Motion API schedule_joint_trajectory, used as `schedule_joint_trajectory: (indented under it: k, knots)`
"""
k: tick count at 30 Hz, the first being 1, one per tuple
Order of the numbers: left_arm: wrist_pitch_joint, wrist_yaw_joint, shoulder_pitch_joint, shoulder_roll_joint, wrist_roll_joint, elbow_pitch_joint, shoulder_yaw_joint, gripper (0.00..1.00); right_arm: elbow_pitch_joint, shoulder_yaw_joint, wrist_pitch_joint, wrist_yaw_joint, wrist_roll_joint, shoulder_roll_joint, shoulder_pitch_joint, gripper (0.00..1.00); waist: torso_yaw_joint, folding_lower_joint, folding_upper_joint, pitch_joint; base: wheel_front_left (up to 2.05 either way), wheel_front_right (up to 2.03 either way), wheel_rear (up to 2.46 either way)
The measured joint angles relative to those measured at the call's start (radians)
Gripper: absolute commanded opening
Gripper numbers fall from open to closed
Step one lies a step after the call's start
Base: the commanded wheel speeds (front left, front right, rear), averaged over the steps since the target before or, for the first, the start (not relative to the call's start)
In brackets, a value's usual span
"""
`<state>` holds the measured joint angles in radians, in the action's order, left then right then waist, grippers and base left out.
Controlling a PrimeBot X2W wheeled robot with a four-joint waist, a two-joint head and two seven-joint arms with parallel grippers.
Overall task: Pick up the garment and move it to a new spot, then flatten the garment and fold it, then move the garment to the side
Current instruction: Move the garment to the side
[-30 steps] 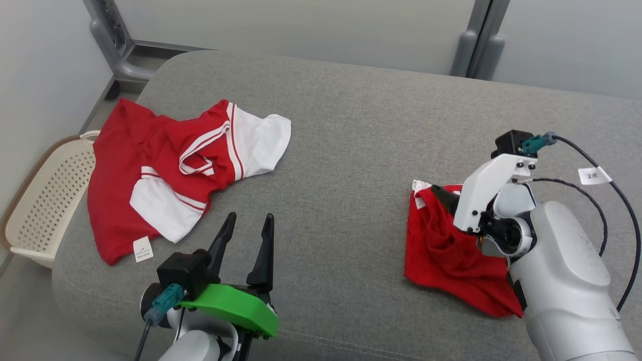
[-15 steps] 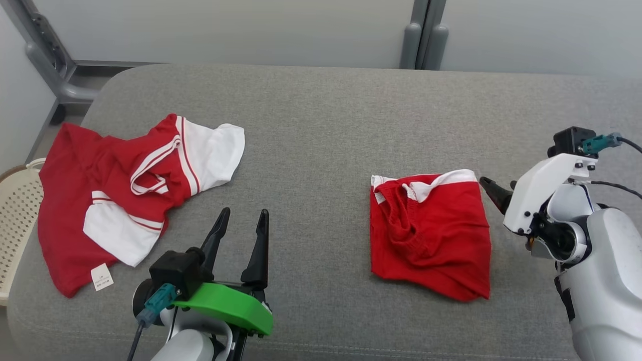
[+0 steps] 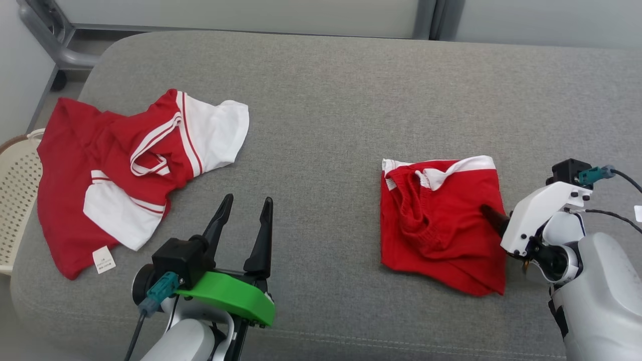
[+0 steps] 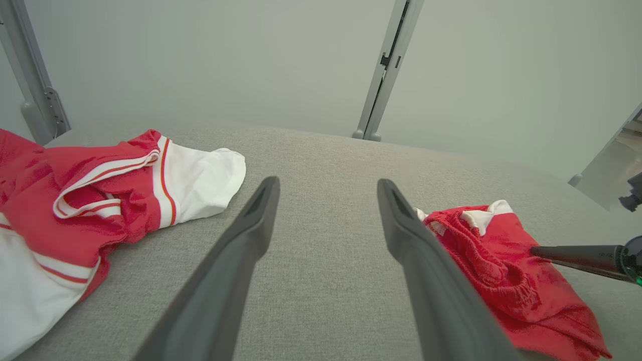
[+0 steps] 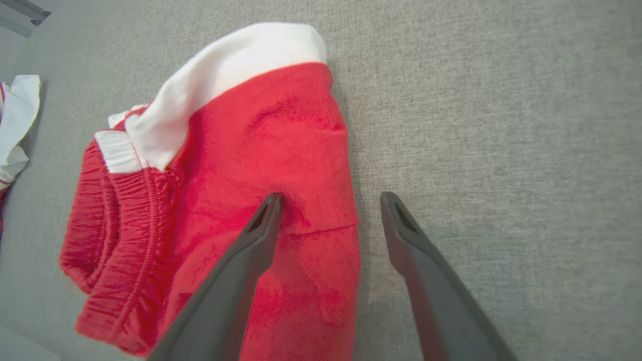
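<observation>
The garment (image 3: 436,225) is a pair of red shorts with white trim, lying folded on the right of the grey cushion (image 3: 326,125); it also shows in the left wrist view (image 4: 501,271) and the right wrist view (image 5: 251,150). My right gripper (image 5: 331,200) is open and straddles the shorts' right edge, one finger over red cloth, the other over bare cushion. In the head view the right gripper (image 3: 494,218) shows one dark fingertip over that edge. My left gripper (image 3: 248,200) stands open over bare cushion near the front, holding nothing (image 4: 328,184).
A crumpled red-and-white shirt (image 3: 125,165) lies spread on the cushion's left (image 4: 75,200). A cream perforated basket (image 3: 15,200) stands off the left edge. Grey frame posts (image 4: 381,75) and a wall stand behind. Bare cushion lies between the two garments.
The head camera has turned and tilted. My right gripper drew off to the right of the shorts, then came back over their right edge. The left gripper has moved a little to the right.
</observation>
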<state>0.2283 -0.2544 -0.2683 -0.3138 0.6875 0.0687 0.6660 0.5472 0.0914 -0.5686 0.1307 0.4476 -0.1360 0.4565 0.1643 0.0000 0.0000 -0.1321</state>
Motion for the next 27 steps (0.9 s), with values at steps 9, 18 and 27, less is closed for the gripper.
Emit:
schedule_joint_trajectory:
  k: [9,18,27]
  knots:
    - [-0.004,-0.002,0.0,-0.01,-0.001,-0.008,0.005,1.0,0.14,0.022,0.062,0.0,-0.01,-0.002,0.042,0.9,0.067,0.0,0.0,-0.01,0.0,0.0,0.0]
    - [-0.007,-0.015,0.012,-0.022,0.0,-0.024,0.008,1.0,0.201,-0.057,0.117,0.0,-0.011,-0.023,0.081,0.0,0.068,0.0,0.0,-0.003,0.0,0.0,0.0]
    - [-0.009,-0.013,0.009,-0.02,-0.004,-0.049,0.024,1.0,0.151,-0.175,0.116,0.0,0.014,-0.11,0.127,0.0,-0.005,0.0,0.0,-0.003,0.0,0.0,0.0]
